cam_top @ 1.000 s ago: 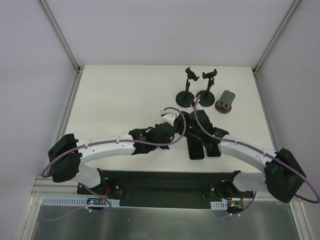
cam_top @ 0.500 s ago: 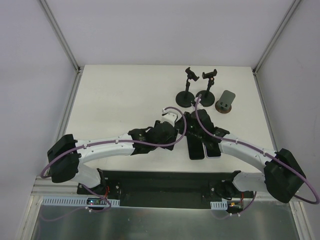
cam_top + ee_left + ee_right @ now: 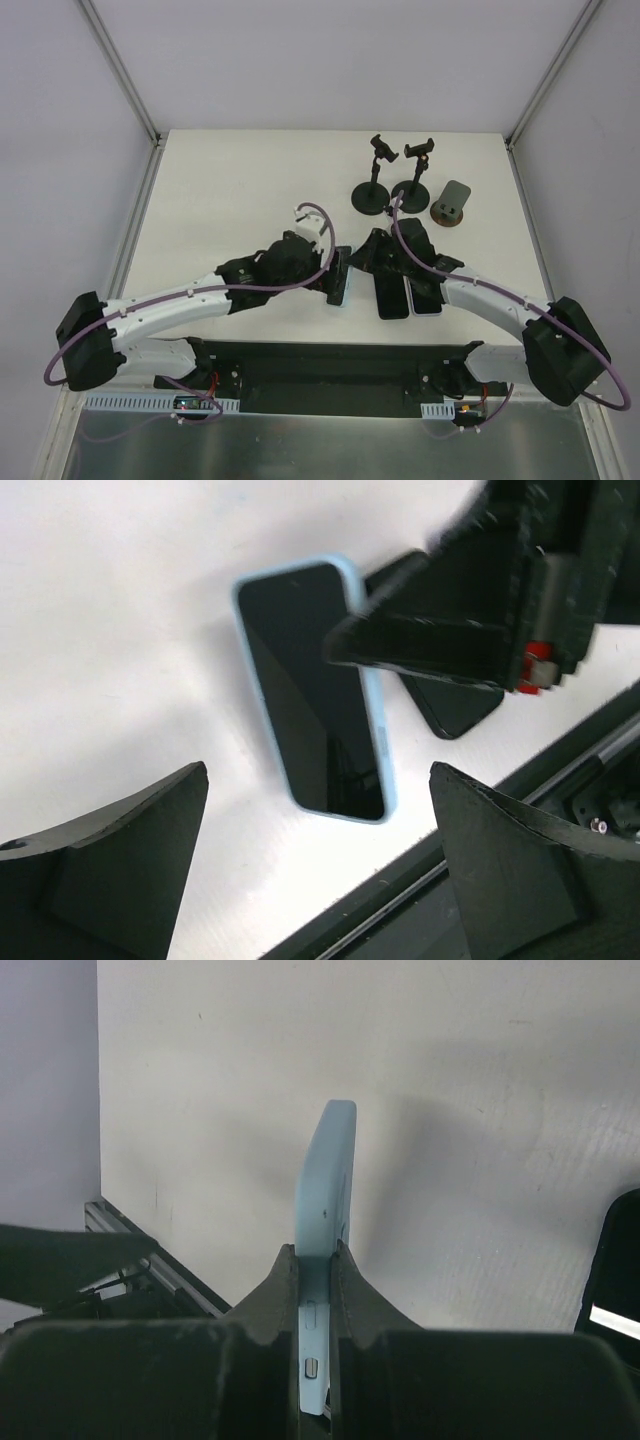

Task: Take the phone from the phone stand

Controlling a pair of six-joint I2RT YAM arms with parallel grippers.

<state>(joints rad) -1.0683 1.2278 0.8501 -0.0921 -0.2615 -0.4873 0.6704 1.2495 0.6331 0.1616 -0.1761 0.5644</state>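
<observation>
At table (image 3: 230,190) near-centre: blue phone (image 3: 325,1175), held edge-on in the right gripper (image 3: 315,1257), whose fingers are clamped on its two faces. Cannot tell whether it touches the table. Left gripper (image 3: 318,776) over the phone, fingers wide apart, not touching it. Two dark phones (image 3: 392,298) lie flat just beside it. Stands (image 3: 412,186) at the far edge, well apart.

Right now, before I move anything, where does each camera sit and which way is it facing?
Top external: above and behind the bases, looking down on the table; both arms show.
Left wrist: on the left arm, looking down at the light-blue phone; its spread left fingers frame the bottom.
Right wrist: looks along the right fingers, shut on that phone, seen edge-on.
Shared: both wrist views show the same phone.
</observation>
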